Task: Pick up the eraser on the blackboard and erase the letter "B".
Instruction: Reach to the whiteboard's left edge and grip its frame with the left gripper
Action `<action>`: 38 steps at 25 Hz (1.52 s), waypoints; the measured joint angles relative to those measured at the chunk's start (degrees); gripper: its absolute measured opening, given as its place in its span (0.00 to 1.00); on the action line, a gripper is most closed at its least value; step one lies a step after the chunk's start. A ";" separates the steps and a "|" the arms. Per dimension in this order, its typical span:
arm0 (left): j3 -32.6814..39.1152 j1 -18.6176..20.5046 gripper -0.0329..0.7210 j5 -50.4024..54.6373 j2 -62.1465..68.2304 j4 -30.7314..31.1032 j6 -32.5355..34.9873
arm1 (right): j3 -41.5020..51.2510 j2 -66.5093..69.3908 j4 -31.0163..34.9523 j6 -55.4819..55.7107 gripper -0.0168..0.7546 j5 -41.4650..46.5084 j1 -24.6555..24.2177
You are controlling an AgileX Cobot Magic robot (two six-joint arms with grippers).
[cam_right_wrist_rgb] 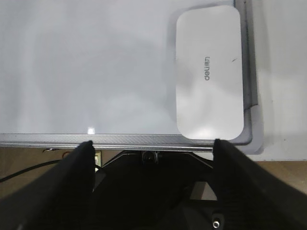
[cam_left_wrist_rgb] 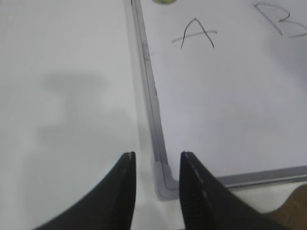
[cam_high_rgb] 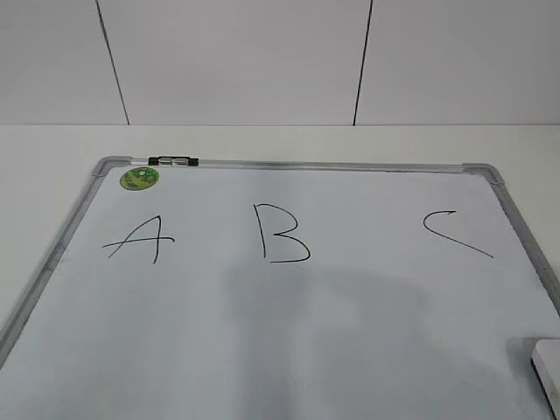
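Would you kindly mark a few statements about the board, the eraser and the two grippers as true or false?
1. The eraser lies in a corner of the whiteboard. True.
2. The letter B has been partly wiped. False: its strokes are whole.
3. The right gripper is shut on the eraser. False: its jaws stand wide open, apart from the eraser.
4. A green magnet sits near the board's far left corner, above the A. True.
5. The left gripper hangs over the middle of the board. False: it is open above the board's near left corner.
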 joint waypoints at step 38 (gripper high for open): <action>-38.30 -0.10 0.36 -13.28 93.97 4.67 -3.03 | 0.00 13.21 0.02 0.10 0.78 -0.44 0.00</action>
